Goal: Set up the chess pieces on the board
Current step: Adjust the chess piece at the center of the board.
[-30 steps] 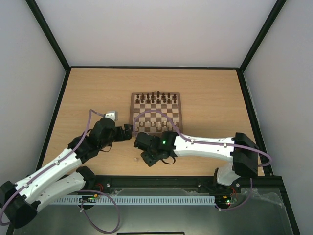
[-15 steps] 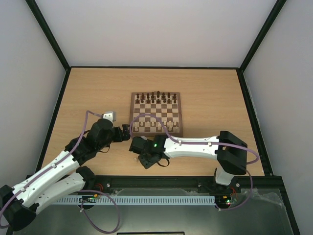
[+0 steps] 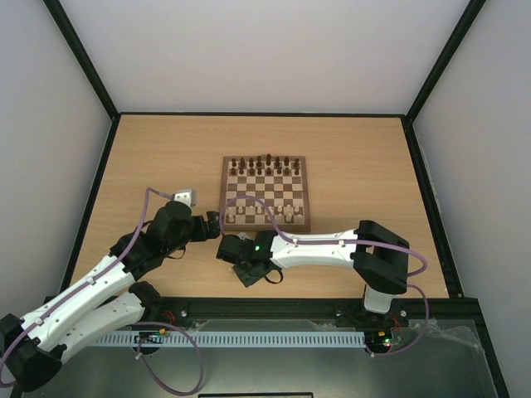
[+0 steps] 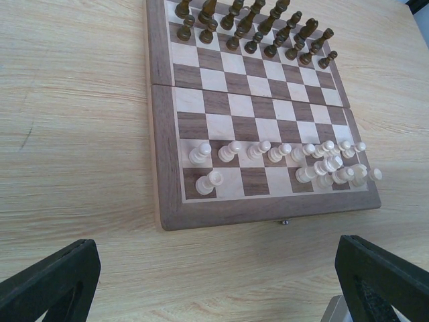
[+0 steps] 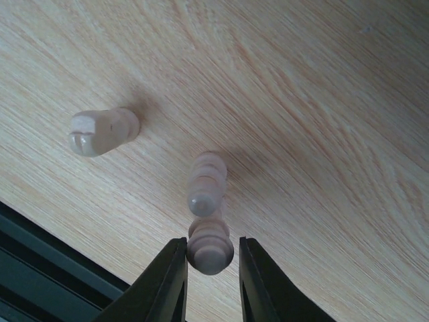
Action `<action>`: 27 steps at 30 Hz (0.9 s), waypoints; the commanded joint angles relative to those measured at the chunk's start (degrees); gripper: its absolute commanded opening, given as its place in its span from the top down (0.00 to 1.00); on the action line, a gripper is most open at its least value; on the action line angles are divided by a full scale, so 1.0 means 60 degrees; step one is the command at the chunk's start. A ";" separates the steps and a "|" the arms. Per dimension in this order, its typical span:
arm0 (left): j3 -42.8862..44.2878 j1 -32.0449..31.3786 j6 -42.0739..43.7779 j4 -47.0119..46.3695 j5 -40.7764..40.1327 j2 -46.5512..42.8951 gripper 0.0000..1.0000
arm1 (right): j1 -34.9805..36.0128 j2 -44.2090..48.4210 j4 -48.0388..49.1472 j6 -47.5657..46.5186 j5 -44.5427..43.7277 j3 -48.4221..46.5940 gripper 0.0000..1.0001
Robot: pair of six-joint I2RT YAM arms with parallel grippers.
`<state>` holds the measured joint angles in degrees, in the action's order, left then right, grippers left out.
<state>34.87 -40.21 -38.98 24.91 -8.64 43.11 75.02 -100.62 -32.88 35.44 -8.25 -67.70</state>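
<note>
Low on the tabletop (image 5: 322, 100), short of the board (image 4: 161, 134), the right end effector (image 5: 212, 245) brackets a pale chess piece (image 5: 210, 251) standing upright between its narrowed fingers (image 5: 167, 282); a firm clamp cannot be told. The left end effector (image 4: 214, 282), spread wide, hangs farther off.

Right wrist view: the right gripper (image 5: 210, 249) is cut by the lower edge, only the two fingers (image 5: 166, 282) showing. The nearest piece (image 5: 210, 247) is seen end-on between them, its body hidden; firm contact cannot be settled. The middle piece (image 5: 206, 182) is blurred.

Left wrist view: the board (image 4: 163, 141) is cut at its far edge, with the tops of the rear dark pieces (image 4: 236, 19). The left gripper (image 4: 214, 245) is cut off below the board, both fingers clipped by the frame corners.

Top view: the pale chess pieces (image 3: 260, 213) on the board are too small for kinds to be told.
</note>
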 commanded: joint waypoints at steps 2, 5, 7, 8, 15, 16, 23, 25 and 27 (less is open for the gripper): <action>0.0274 0.0051 0.0022 -0.0013 -0.0024 -0.0100 0.01 | 0.0064 -0.0208 -0.0260 0.0114 -0.0390 0.0135 0.79; 0.0268 0.0056 0.0015 -0.0020 -0.0011 -0.0104 0.01 | 0.0064 -0.0233 -0.0311 0.0114 -0.0484 0.0129 0.82; 0.0279 0.0058 0.0012 -0.0013 -0.0009 -0.0105 0.01 | 0.0064 -0.0229 -0.0388 0.0121 -0.0571 0.0134 0.82; 0.0289 0.0062 0.0021 -0.0019 0.0000 -0.0110 0.01 | 0.0063 -0.0221 -0.0424 0.0115 -0.0617 0.0129 0.82; 0.0273 0.0051 0.0006 -0.0033 0.0019 -0.0086 0.01 | 0.0064 -0.0004 -0.0587 0.0117 -0.0769 0.0097 0.85; 0.0271 0.0052 0.0006 -0.0029 0.0031 -0.0074 0.01 | 0.0064 0.0008 -0.0631 0.0118 -0.0792 0.0089 0.86; 0.0266 0.0058 0.0007 -0.0051 0.0034 -0.0094 0.01 | 0.0064 0.0223 -0.0940 0.0425 -0.1196 0.0098 0.86; 0.0261 0.0051 -0.0002 -0.0066 0.0034 -0.0074 0.01 | 0.0054 0.0271 -0.0993 0.0434 -0.1264 0.0090 0.86; 0.0269 0.0058 0.0002 -0.0089 0.0048 -0.0054 0.01 | 0.0050 0.0289 -0.1068 0.0464 -0.1412 0.0082 0.86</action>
<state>34.87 -40.18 -39.00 24.86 -8.58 43.11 75.02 -100.71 -34.87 36.82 -13.85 -67.64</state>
